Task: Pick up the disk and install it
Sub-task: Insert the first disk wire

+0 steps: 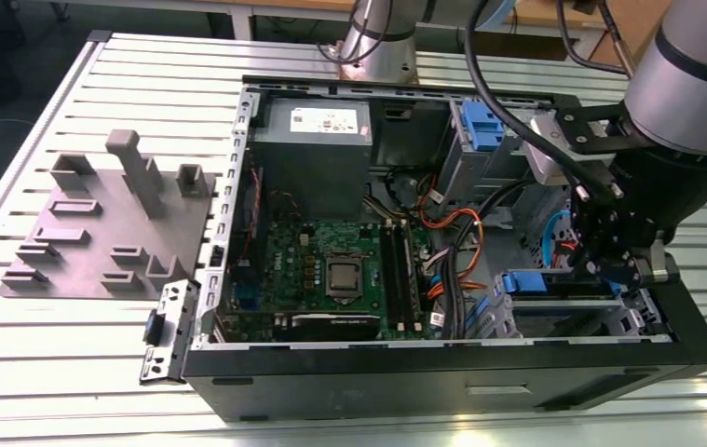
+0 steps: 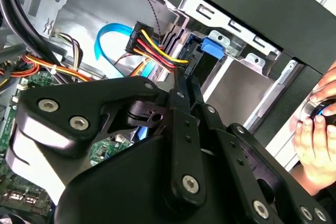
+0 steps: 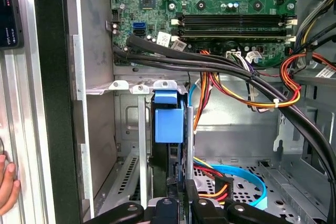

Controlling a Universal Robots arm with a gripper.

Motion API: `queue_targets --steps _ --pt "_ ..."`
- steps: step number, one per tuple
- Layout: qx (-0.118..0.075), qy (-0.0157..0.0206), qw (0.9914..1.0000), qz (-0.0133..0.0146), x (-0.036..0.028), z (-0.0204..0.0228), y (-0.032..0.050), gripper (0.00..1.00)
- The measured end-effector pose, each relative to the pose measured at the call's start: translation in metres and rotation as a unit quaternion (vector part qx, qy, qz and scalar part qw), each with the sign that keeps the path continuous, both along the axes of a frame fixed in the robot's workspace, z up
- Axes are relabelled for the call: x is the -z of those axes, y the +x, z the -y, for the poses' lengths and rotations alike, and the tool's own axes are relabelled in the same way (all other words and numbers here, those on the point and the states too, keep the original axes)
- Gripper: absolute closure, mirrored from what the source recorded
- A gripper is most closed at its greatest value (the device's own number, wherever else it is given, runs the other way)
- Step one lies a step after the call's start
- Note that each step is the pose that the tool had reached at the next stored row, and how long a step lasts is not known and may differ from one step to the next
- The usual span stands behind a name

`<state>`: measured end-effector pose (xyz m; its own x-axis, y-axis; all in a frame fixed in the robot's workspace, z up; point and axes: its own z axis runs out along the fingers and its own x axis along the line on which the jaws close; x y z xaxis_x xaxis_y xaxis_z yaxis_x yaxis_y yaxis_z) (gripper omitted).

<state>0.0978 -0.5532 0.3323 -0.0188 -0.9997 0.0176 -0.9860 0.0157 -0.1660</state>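
Observation:
The disk point(image 3: 169, 116) stands on edge in the grey drive cage point(image 3: 134, 145) at the case's front corner, its blue carrier end pointing toward the motherboard. My gripper point(image 3: 178, 200) is shut on the disk's near end, one black finger on each side. In the second wrist view my gripper point(image 2: 186, 74) narrows to a point against the disk's dark edge point(image 2: 193, 59), beside a blue tab point(image 2: 212, 45) on the cage. In the exterior view the gripper point(image 1: 614, 265) reaches down into the case at the exterior view's right, with the disk's blue end point(image 1: 534, 282) in the cage.
Bundled black, orange and yellow cables point(image 3: 220, 69) cross just beyond the cage. The motherboard point(image 1: 328, 270) and power supply point(image 1: 316, 140) fill the case. A person's hand point(image 2: 315, 135) rests outside the case wall. A grey fixture plate point(image 1: 104, 223) lies on the slatted table.

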Motion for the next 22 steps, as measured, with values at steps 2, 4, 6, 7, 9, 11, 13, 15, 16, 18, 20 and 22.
queue_targets --steps 2,4,6,7,9,11,13,15,16,18,20,22 --pt "0.0 0.0 1.0 0.0011 0.0005 0.0001 -0.0002 0.84" --pt "0.0 -0.0001 1.0 0.0023 0.0009 0.0004 -0.0004 0.84" --pt "0.0 -0.0001 0.99999 0.0034 0.0012 0.0004 -0.0008 0.84" --pt "0.0 -0.0001 0.99999 0.0039 0.0015 0.0004 -0.0009 0.84" --pt "0.0 -0.0001 0.99999 0.0051 0.002 0.0005 -0.0017 0.84" --pt "0.0 -0.0001 0.99998 0.0063 0.0026 0.0006 -0.0023 0.84" --pt "0.0 -0.0001 0.99998 0.0069 0.0028 0.0007 -0.0025 0.84" --pt "0.0 0.0 0.99998 0.0069 0.0028 0.0007 -0.0026 0.84" --pt "0.0 0.0 0.99998 0.007 0.0026 0.0008 -0.0027 0.84" --pt "0.0 0.0002 0.99997 0.0071 0.0011 0.0007 -0.0027 0.84" --pt "0.0 0.0 0.99997 0.0074 0.0 0.0007 -0.0027 0.84" --pt "0.0 0.0001 0.99997 0.0079 0.0001 0.0007 -0.0028 0.84"
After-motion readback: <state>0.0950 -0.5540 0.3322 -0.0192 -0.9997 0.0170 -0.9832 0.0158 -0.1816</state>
